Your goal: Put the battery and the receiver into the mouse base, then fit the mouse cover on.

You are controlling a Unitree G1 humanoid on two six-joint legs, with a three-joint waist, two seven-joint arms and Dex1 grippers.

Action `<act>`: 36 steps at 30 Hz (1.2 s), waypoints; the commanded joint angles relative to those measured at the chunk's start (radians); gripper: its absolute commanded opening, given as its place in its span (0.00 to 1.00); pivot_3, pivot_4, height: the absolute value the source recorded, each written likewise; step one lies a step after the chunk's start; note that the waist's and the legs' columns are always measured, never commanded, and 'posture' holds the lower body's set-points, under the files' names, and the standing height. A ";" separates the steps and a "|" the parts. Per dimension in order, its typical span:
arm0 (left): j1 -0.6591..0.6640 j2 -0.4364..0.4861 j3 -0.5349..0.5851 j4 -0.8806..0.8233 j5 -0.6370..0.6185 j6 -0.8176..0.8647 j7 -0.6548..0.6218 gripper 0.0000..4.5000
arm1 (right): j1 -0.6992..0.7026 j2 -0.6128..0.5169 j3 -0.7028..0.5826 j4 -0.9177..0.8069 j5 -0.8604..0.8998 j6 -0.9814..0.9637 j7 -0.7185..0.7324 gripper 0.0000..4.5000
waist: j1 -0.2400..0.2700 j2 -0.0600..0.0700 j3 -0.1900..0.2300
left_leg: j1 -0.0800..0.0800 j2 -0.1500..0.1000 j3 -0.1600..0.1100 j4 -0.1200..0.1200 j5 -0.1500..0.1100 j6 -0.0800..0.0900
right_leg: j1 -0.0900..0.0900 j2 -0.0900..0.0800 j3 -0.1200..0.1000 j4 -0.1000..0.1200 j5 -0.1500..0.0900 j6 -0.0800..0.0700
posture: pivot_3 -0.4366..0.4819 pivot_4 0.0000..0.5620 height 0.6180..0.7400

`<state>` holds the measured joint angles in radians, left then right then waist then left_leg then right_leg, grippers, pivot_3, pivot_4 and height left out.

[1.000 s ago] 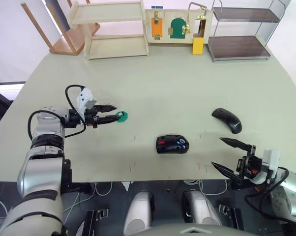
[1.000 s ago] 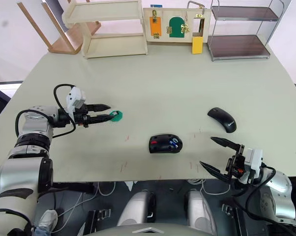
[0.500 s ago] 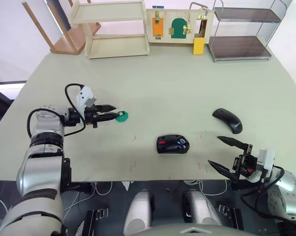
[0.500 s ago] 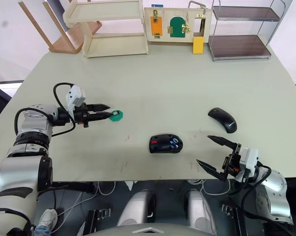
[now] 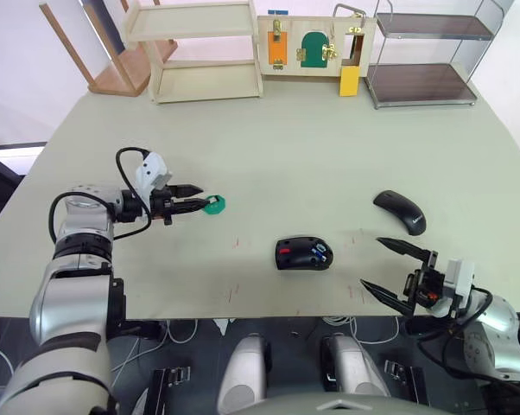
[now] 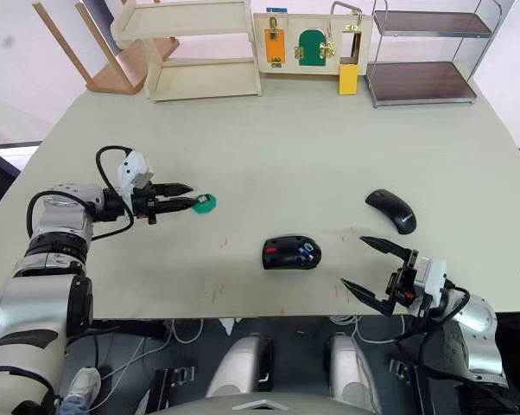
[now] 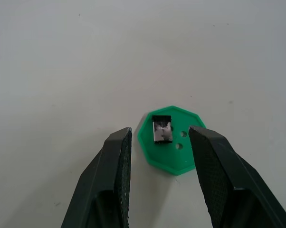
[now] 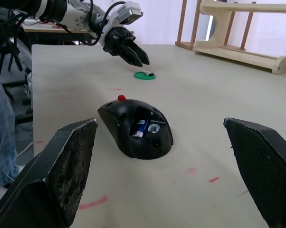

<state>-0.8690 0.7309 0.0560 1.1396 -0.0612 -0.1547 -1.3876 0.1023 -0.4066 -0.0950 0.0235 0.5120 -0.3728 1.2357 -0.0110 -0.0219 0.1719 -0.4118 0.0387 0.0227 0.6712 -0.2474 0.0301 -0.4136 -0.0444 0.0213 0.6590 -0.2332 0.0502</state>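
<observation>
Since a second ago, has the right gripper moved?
Yes. The right gripper has shifted toward the robot's left, closing on the mouse base, and sits a little farther from the table's near edge. It is open and empty.

Mouse base (image 6: 290, 253) lies between mouse cover (image 6: 390, 210) and green disc (image 6: 205, 204).

Changes since the earlier frames:
- Left gripper (image 5: 196, 200): fingers closer together than a second ago, now a narrow gap; tips still at the green disc (image 5: 213, 205).
- Right gripper (image 5: 387, 270): shifted slightly inward and away from the table's near edge; fingers spread wide, pointing toward the mouse base (image 5: 303, 254).
</observation>
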 commanded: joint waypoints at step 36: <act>-0.008 -0.018 -0.027 0.062 0.050 -0.082 0.046 0.45 | 0.019 -0.015 -0.011 -0.019 0.002 -0.031 -0.030 1.00 | 0.000 0.000 0.000 | 0.001 0.000 0.000 0.002 0.000 0.000 | 0.000 0.000 0.000 0.003 0.000 0.000 | 0.48 0.27 1.00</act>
<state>-0.8677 0.7073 0.0297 1.1877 -0.0215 -0.2315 -1.3459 0.1144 -0.4145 -0.0953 0.0232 0.5117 -0.3826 1.2098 -0.0111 -0.0219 0.1718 -0.4105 0.0386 0.0229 0.6729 -0.2472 0.0299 -0.4133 -0.0443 0.0217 0.6618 -0.2331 0.0501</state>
